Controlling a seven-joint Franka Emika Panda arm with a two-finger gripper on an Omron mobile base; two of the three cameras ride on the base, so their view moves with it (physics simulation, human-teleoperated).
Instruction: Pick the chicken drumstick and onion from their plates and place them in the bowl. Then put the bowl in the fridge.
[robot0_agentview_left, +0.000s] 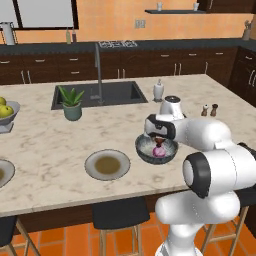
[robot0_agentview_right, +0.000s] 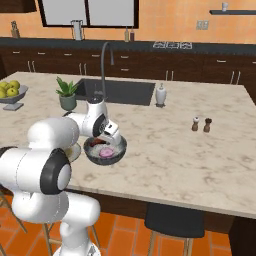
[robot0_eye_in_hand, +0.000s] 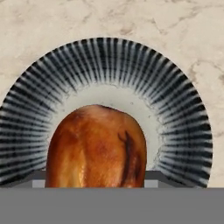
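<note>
Hanging directly over the bowl (robot0_eye_in_hand: 183, 113), the chicken drumstick (robot0_eye_in_hand: 96, 146) is seen clamped in the gripper (robot0_agentview_left: 159, 141) with its long axis roughly level above the bowl's pale centre, the onion (robot0_agentview_left: 158, 152) already lying inside beneath it.

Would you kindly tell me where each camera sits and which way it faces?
Left base view: behind-left of the arm, facing the counter; the white arm holds the hand above the bowl.
Right base view: behind-right, same bowl and onion.
Hand view: looks down into the bowl at the chicken drumstick.
</note>
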